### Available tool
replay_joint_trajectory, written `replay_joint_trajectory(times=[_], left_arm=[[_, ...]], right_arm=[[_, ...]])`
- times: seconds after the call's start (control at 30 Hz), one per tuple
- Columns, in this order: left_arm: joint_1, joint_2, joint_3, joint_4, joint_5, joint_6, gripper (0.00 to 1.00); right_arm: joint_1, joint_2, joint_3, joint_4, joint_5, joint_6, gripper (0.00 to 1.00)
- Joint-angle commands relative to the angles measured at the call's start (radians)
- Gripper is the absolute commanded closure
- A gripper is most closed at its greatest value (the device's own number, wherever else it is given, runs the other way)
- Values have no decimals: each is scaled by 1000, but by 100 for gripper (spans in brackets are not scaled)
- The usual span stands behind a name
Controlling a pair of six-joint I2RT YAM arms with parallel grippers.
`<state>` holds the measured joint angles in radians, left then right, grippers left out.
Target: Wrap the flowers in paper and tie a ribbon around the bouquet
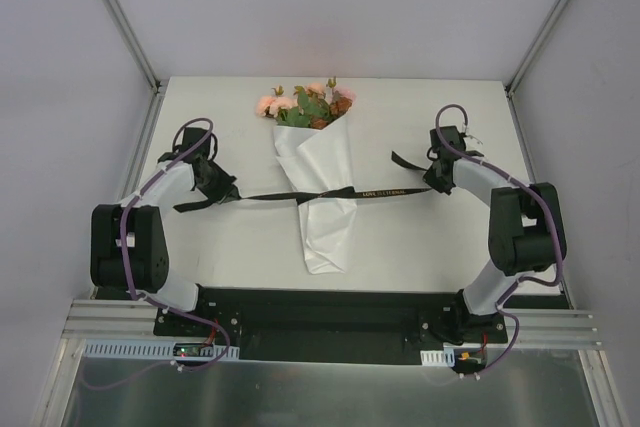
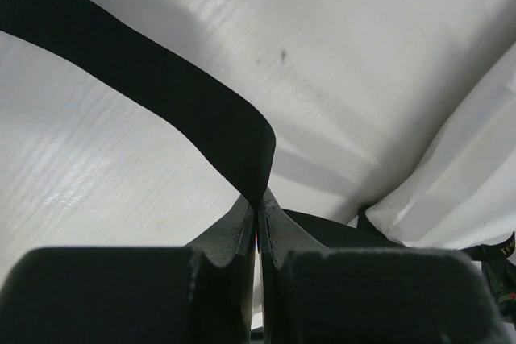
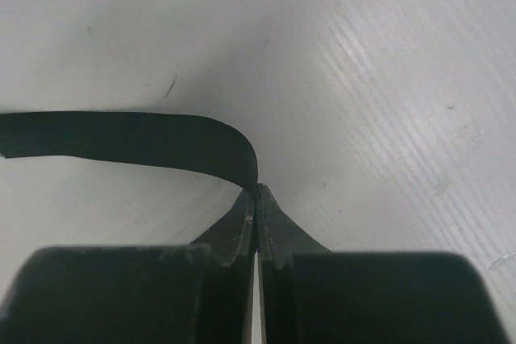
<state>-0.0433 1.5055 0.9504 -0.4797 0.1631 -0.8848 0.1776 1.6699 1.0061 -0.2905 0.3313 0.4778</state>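
Note:
The bouquet lies mid-table: pink and rust flowers (image 1: 307, 104) at the far end, a white paper (image 1: 318, 187) cone around the stems. A black ribbon (image 1: 385, 190) with gold lettering stretches taut across the cone, knotted at its middle. My left gripper (image 1: 228, 195) is shut on the ribbon's left part, with a short tail beyond it. My right gripper (image 1: 432, 179) is shut on the right part. In the left wrist view the ribbon (image 2: 185, 102) runs from the gripper (image 2: 260, 199) up to the left, with paper (image 2: 468, 167) at right. In the right wrist view the ribbon (image 3: 129, 141) curls left from the gripper (image 3: 258, 192).
The white table (image 1: 420, 107) is walled by grey panels and metal posts (image 1: 120, 17) at the back corners. Both arm bases sit on the black plate (image 1: 330, 317) at the near edge.

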Motion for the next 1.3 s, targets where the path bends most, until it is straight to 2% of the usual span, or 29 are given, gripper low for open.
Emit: replay_joint_trajectory(times=[0.0,0.3,0.47,0.67,0.77,0.8,0.9,1.07,1.2,1.23,1.27], left_arm=[[91,-10,-48,-39,-56,37,100],[336,22,-95,-51,-20,52,100],[338,44,-67,-51,-5,66,100],[424,-11,-58,-72,-42,90,100],[471,-27,-53,-77,-33,98,100],[470,-27,-52,-82,-28,104,100],[471,-25,-61,-80,-27,95,100],[471,-57,-59,-83,-45,106,100],[471,-44,-44,-79,10,127,100],[471,-36,-42,-76,73,136,100],[470,-36,-45,-54,114,167,100]], right_arm=[[-41,19,22,-15,40,-8,99],[-203,-41,-43,2,25,5,99],[-208,-39,-46,54,-35,-53,100],[-343,-47,-9,8,-87,-7,100],[-440,-55,-44,31,-174,41,100],[-467,-47,-52,72,-231,50,100],[-454,-21,-7,25,-196,41,100],[-562,1,-11,50,-253,48,100],[-523,24,63,11,-363,-10,100],[-508,19,68,1,-374,-16,100],[-492,11,71,-27,-385,-40,95]])
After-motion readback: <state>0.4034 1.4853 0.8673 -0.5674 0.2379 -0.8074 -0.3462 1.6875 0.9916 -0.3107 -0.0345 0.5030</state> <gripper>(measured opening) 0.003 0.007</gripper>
